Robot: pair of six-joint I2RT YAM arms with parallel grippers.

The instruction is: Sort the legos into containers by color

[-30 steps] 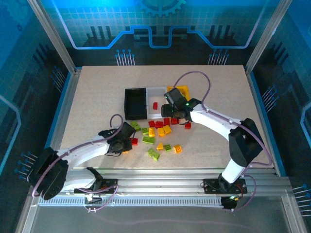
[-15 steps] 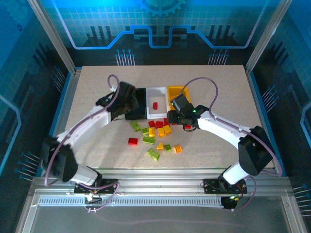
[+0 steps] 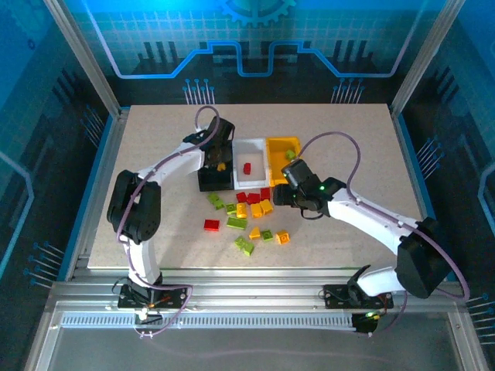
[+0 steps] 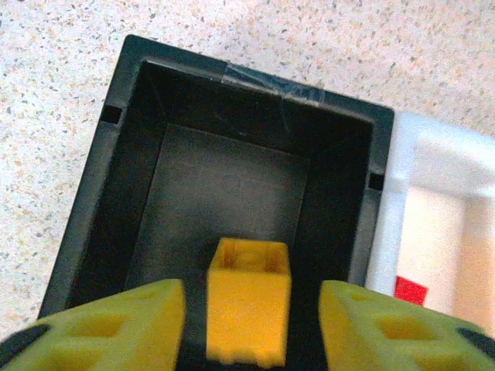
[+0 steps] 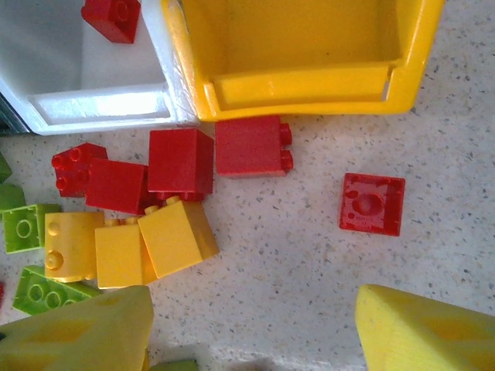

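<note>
**Top external**
- containers: black bin (image 3: 203, 158), white bin (image 3: 251, 143) and yellow bin (image 3: 280, 142) are joined in a row on the tabletop (image 3: 155, 147). The black bin touches the white bin's left side and the yellow bin touches its right side.
- left arm (image 3: 166, 168): it is reached over the black bin, just left of the white bin. The left jaws are held above the black bin's interior, and their spacing cannot be told from here.
- right arm (image 3: 363, 212): the right jaws are lowered near the white bin's front right corner, over the nearest bricks.
- white bin contents: one red brick (image 3: 247, 168) is seen inside.
- loose legos (image 3: 249, 216): red, yellow-orange and green bricks are scattered on the tabletop in front of the white bin.

**Left wrist**
- left jaws: they are apart, with both fingers (image 4: 116, 325) clear of the yellow brick (image 4: 249, 309) between them, a gap on each side.
- yellow brick: it is seen within the black bin (image 4: 131, 154), left of the white bin (image 4: 433, 151). Whether it rests on the floor cannot be told.
- red brick (image 4: 410, 290): it lies inside the white bin.

**Right wrist**
- right jaws: they are apart, with bare tabletop (image 5: 286, 255) between the fingers (image 5: 77, 332) and nothing gripped.
- red cluster (image 5: 182, 158): four red bricks lie just in front of the white bin (image 5: 100, 104) and the yellow bin (image 5: 302, 85).
- yellow cluster (image 5: 124, 247): three bricks lie touching the red cluster's near side.
- green bricks (image 5: 23, 228): they lie at the yellow cluster's left, in front of the white bin.
- overturned red brick (image 5: 372, 203): it lies alone with its underside up, well right of the white bin.
</note>
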